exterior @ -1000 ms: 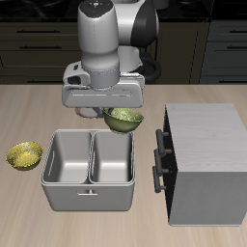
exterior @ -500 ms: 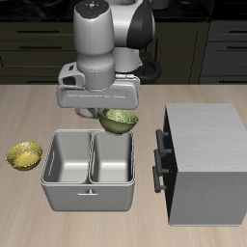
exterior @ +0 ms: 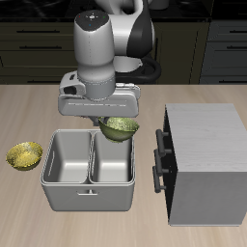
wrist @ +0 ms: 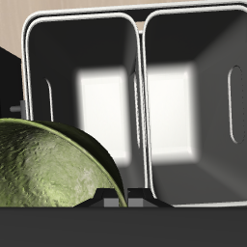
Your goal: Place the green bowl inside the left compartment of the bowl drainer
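The green bowl [exterior: 122,126] hangs tilted from my gripper [exterior: 109,120], which is shut on its rim. It hovers just above the back rim of the bowl drainer [exterior: 89,185], over the well nearer the grey box. The left compartment [exterior: 68,159] is the other well, and nothing lies in it. In the wrist view the green bowl [wrist: 48,183] fills the near field. Behind it are both grey wells of the bowl drainer [wrist: 142,96], the left compartment [wrist: 188,96] being the one farther from the bowl.
A smaller yellow bowl [exterior: 24,154] sits on the table beside the drainer. A tall grey box [exterior: 205,164] with black handles [exterior: 159,159] stands close on the drainer's other side.
My arm has carried the green bowl slightly lower and toward the table's front, closer over the drainer's back rim. The grip is unchanged.
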Controlling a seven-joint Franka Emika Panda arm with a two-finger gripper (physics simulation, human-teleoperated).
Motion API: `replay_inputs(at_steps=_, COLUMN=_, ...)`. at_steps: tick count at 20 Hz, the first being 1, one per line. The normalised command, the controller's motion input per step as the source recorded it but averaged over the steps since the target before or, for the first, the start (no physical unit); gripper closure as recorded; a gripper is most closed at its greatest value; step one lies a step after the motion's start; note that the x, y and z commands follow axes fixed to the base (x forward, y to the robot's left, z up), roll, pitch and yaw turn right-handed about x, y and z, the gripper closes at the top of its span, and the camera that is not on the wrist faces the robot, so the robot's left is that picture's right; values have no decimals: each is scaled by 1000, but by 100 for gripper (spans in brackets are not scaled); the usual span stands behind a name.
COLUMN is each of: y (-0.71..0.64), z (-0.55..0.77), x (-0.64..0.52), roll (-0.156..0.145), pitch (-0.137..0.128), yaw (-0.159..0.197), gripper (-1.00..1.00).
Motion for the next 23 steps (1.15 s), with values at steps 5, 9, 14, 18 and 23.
replay_inputs(at_steps=5, y=88, z=-63, x=6, roll=12, pitch=8, yaw=-1, gripper=100)
replay_inputs(at_steps=9, y=-168, z=-159, x=-14, roll=-105, pitch=67, yaw=23, gripper=100)
replay_inputs(at_steps=14, y=-203, z=-56, x=-60, roll=-61, pitch=42, yaw=-12, gripper=-100)
replay_inputs(at_steps=18, y=-115, z=69, x=-68, roll=-25, pitch=-10, yaw=4, gripper=-100)
replay_inputs(at_steps=23, y=-75, z=57, x=-38, roll=-11, pitch=-5, yaw=-3, gripper=-100)
